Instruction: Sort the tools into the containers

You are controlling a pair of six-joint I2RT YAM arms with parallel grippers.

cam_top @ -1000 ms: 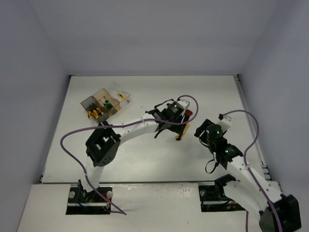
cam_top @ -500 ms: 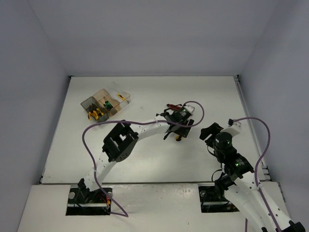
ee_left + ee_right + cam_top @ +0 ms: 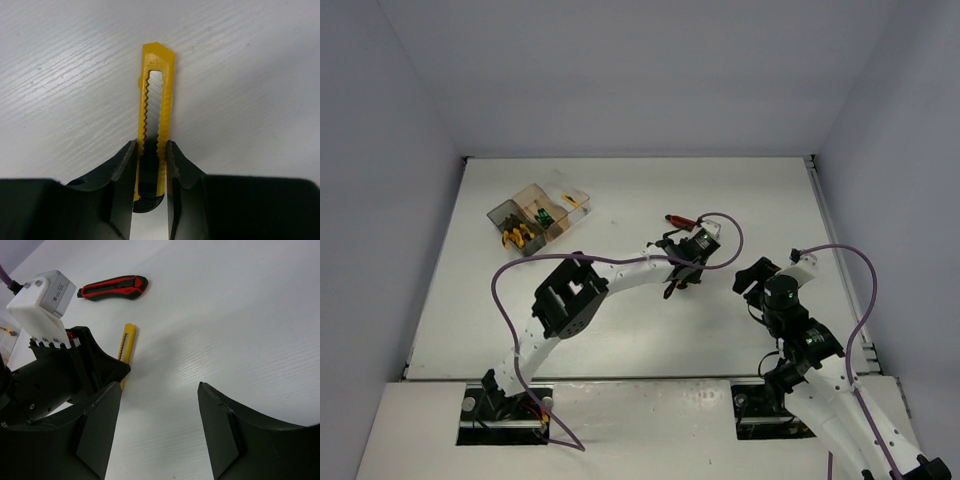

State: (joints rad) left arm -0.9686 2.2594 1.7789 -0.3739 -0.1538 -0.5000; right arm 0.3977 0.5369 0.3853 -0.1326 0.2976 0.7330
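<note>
Yellow utility knife (image 3: pixel 157 100) lies flat on counter (image 3: pixel 250 75), frame centre in top view. Left fingers (image 3: pixel 122 165) pinch its narrow sides. Likely light, stiff, slick plastic; may slip. Right fingers (image 3: pixel 220 440) wide, empty.

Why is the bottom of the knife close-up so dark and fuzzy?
Left wrist view: black fingers of the left tool sit right at the lens, so they blur; the yellow knife farther off looks sharp. Top view: even light, faint shadows.

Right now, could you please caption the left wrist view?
Left tool closed on the yellow utility knife, lying on the white table.
</note>
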